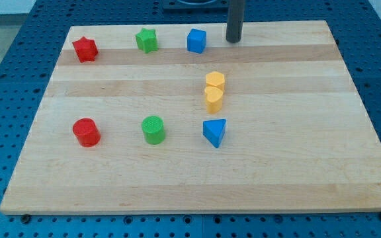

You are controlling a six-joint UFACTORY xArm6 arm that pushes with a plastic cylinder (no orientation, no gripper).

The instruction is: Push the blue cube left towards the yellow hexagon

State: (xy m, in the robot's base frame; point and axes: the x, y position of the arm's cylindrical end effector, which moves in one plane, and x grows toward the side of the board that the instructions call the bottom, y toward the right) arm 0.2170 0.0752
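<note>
The blue cube [196, 40] sits near the view's top, right of centre-left on the wooden board. My tip [233, 40] is a dark rod end just to the cube's right, a short gap apart from it. A yellow hexagon [215, 80] lies below and slightly right of the cube, touching a second yellow block, heart-like in shape [213, 99], just beneath it.
A green star [147, 40] stands left of the blue cube, a red star [84, 49] farther left. In the lower row are a red cylinder [86, 132], a green cylinder [153, 129] and a blue triangular block [215, 132]. The board's top edge [276, 22] is close behind my tip.
</note>
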